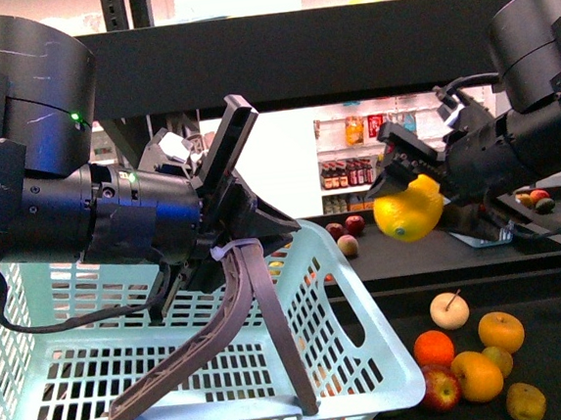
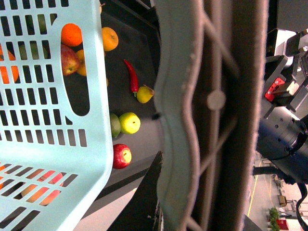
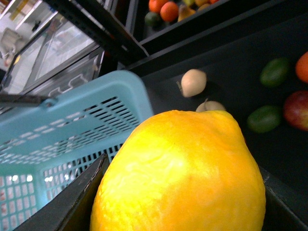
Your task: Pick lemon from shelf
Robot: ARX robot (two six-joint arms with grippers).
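My right gripper [image 1: 405, 202] is shut on the yellow lemon [image 1: 409, 209] and holds it in the air in front of the black shelf [image 1: 344, 37], just right of the basket. The lemon fills the right wrist view [image 3: 183, 173] between the two black fingers [image 3: 72, 202]. My left gripper [image 1: 232, 236] is shut on the light blue basket [image 1: 177, 376], gripping its brown handle [image 1: 240, 312]. In the left wrist view the handle [image 2: 240, 120] runs through the jaws.
Loose fruit lies on the lower dark tier [image 1: 556, 323]: oranges [image 1: 433, 348], apples [image 1: 441, 388], a pale onion [image 1: 449, 310], a red chili [image 2: 133, 79]. More fruit sits on the middle tier [image 1: 355, 226]. White wall shelves of bottles [image 1: 351, 172] stand behind.
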